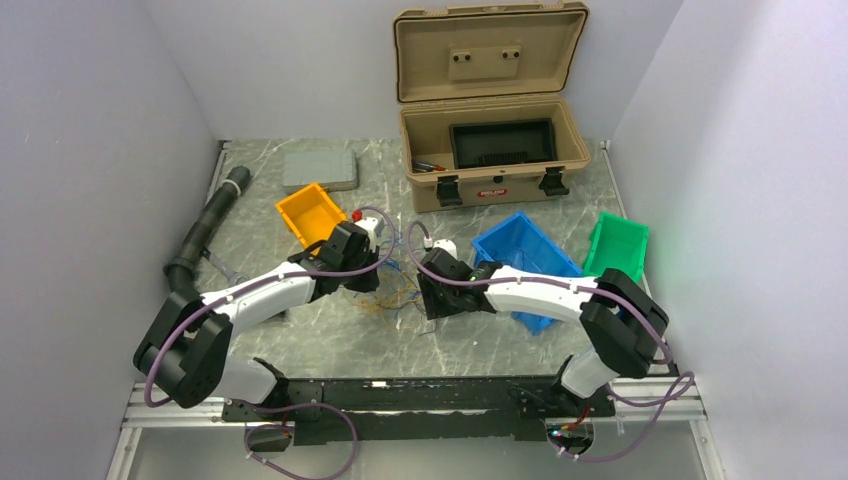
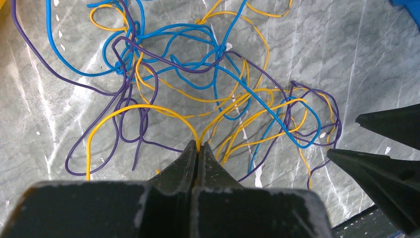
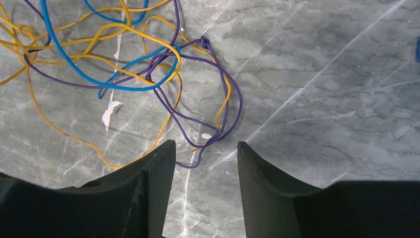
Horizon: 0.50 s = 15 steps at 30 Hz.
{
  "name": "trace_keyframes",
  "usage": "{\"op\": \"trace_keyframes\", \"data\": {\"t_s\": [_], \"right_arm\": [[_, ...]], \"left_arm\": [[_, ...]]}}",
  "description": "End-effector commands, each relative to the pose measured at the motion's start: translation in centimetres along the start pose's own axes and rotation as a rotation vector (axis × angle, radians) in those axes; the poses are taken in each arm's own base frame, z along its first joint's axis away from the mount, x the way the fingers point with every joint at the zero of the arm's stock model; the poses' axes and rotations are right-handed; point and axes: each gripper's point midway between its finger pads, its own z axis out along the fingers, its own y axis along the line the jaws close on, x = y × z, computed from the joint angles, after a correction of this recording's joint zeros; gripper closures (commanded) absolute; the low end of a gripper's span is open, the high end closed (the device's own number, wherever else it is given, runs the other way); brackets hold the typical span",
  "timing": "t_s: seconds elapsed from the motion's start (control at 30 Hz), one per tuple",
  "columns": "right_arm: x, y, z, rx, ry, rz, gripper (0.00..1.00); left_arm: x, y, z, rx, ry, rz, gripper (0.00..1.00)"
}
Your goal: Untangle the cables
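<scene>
on grey marble, cables (image 2: 198,84) tangled, blue, yellow, purple loops

The counter (image 2: 356,54) looks like grey veined stone, smooth with a dull sheen. The cables (image 2: 198,71) wear slick, glossy plastic sheathing. The left tool (image 2: 198,145) and right tool (image 3: 205,145) look matt, faintly grainy black plastic.

no text legible in any view, small red-and-white label (image 1: 492,192) on the front wall of the tan case (image 1: 470,186) near the far edge of the bench (image 1: 340,345), its lettering too small to read
</scene>
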Motion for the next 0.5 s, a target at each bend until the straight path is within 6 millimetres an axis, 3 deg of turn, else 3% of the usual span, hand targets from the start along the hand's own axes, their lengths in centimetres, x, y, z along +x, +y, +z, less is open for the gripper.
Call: {"op": "trace_keyframes", "data": {"t_s": [0.0,0.3,0.37,0.47], "right_arm": [[-1.4,0.4,0.5,0.05,-0.052,0.042,0.5],[-0.4,-0.2,1.2,0.068,-0.035,0.064,0.71],[-0.4,-0.3,0.8,0.07,-0.039,0.064,0.85],[-1.1,-0.6,-0.5,0.075,-0.07,0.074,0.95]], "left_arm": [[-1.3,-0.2,-0.6,0.012,-0.058,-0.007,1.0],[-1.6,0.1,-0.9,-0.002,-0.068,-0.006,1.0],[-1.7,0.5,-1.1,-0.013,-0.07,-0.009,1.0],[-1.9,1.1,-1.4,-0.032,-0.078,-0.018,1.0]]}}
